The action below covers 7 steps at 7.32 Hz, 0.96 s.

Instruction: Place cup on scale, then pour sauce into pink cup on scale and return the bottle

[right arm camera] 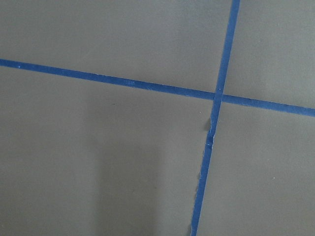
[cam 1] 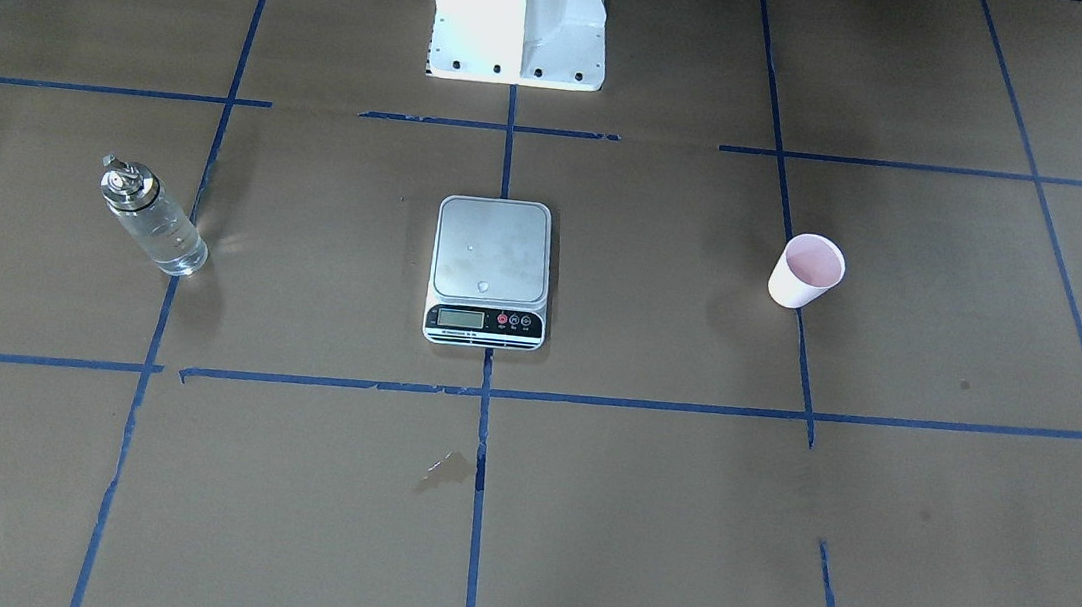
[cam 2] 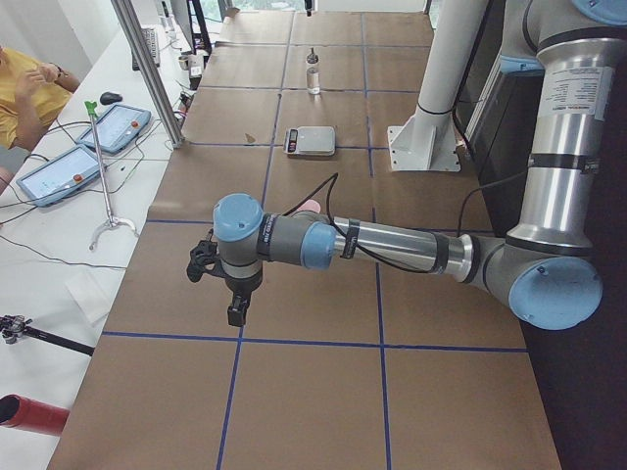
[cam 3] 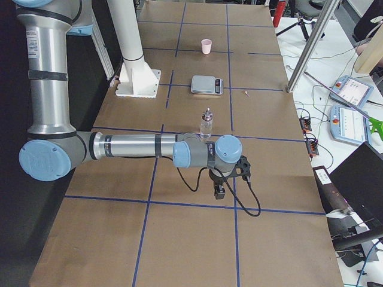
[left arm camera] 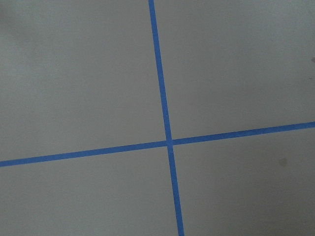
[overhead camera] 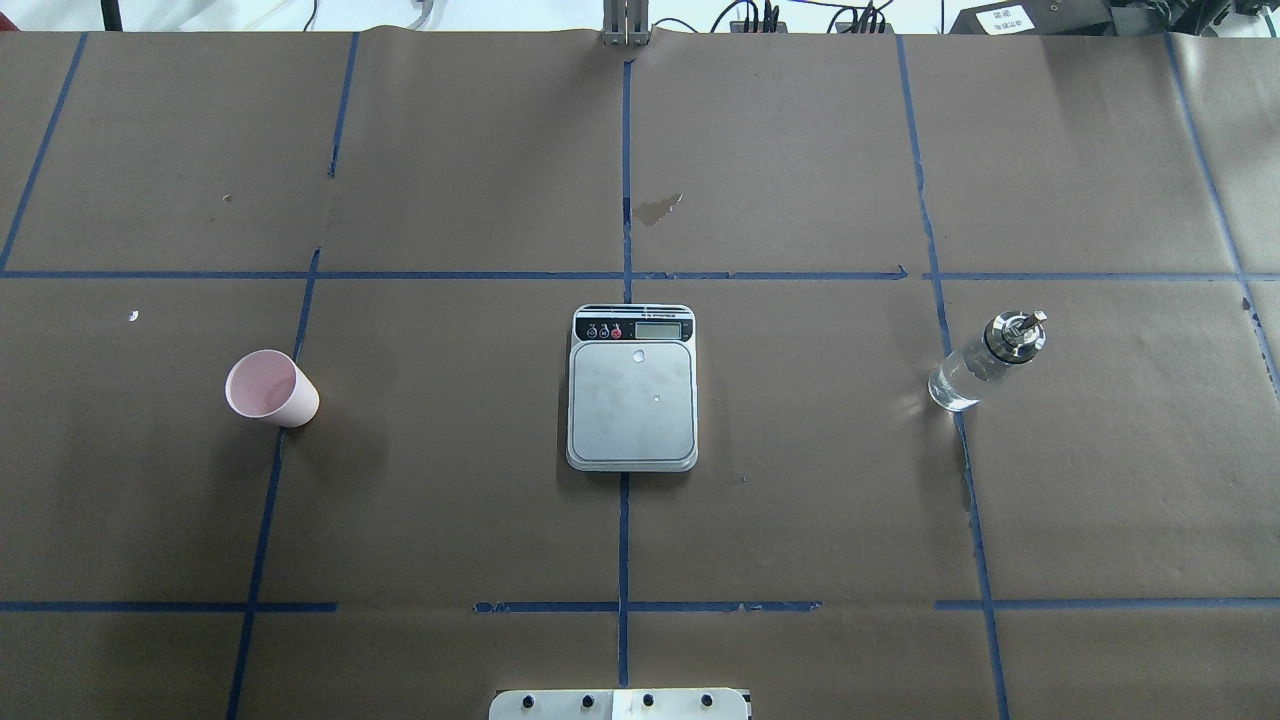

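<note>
The pale pink cup (cam 1: 806, 273) stands upright on the brown paper, on my left side (overhead camera: 270, 390), well apart from the scale. The white scale (cam 1: 491, 258) with its silver platform lies at the table's middle (overhead camera: 632, 400), with nothing on it but small droplets. The clear glass bottle (cam 1: 152, 220) with a metal pourer stands upright on my right side (overhead camera: 985, 362), holding clear liquid. My left gripper (cam 2: 238, 308) hangs near the table's left end, far from the cup. My right gripper (cam 3: 219, 190) hangs near the right end, just beyond the bottle (cam 3: 206, 124). Both are open.
The white robot base (cam 1: 520, 20) stands behind the scale. A small wet stain (cam 1: 445, 469) marks the paper in front of the scale. Blue tape lines cross the table. A side bench with tablets (cam 2: 59, 171) and a metal post (cam 2: 147, 69) runs along the far edge.
</note>
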Available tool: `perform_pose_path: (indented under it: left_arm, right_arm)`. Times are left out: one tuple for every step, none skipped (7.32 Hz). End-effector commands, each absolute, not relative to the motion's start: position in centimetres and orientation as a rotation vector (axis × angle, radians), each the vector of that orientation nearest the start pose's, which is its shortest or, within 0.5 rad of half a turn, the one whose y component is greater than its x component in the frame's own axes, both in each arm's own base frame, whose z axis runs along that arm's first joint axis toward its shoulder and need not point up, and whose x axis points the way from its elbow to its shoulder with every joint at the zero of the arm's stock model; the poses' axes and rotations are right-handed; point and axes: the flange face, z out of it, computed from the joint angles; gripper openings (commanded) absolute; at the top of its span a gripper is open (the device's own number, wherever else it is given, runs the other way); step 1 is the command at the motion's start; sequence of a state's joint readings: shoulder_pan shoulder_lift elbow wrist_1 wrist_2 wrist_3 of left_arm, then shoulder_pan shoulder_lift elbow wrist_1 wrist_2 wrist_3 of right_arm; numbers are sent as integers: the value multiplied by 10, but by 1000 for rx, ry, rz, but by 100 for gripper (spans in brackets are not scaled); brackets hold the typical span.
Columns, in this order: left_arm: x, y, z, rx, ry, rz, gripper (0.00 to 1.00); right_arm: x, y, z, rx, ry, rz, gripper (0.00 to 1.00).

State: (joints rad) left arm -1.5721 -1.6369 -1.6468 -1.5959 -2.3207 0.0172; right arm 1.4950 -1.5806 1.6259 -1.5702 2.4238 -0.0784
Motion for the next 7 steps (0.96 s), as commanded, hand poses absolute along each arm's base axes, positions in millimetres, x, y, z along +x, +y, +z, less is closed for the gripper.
perform_pose_path:
  left_arm:
    - [-63, -528, 584, 208, 750, 101, 100]
    - [-55, -532, 577, 267, 751, 142, 100]
    - [-24, -534, 578, 250, 806, 198, 100]
    - [-5, -534, 573, 279, 822, 247, 100]
    - [-3, -535, 572, 298, 821, 257, 100]
    - [3, -535, 563, 294, 838, 244, 100]
    - [51, -533, 538, 261, 880, 218, 100]
  right_arm:
    - [20, -498, 623, 101, -852, -189, 100]
    - [18, -500, 625, 149, -844, -217, 100]
    - [17, -499, 627, 181, -850, -234, 100]
    - [18, -487, 621, 246, -850, -254, 100]
    - [18, -482, 627, 224, -853, -216, 100]
    - [17, -483, 619, 217, -863, -173, 100]
    - [16, -483, 616, 218, -865, -167, 100]
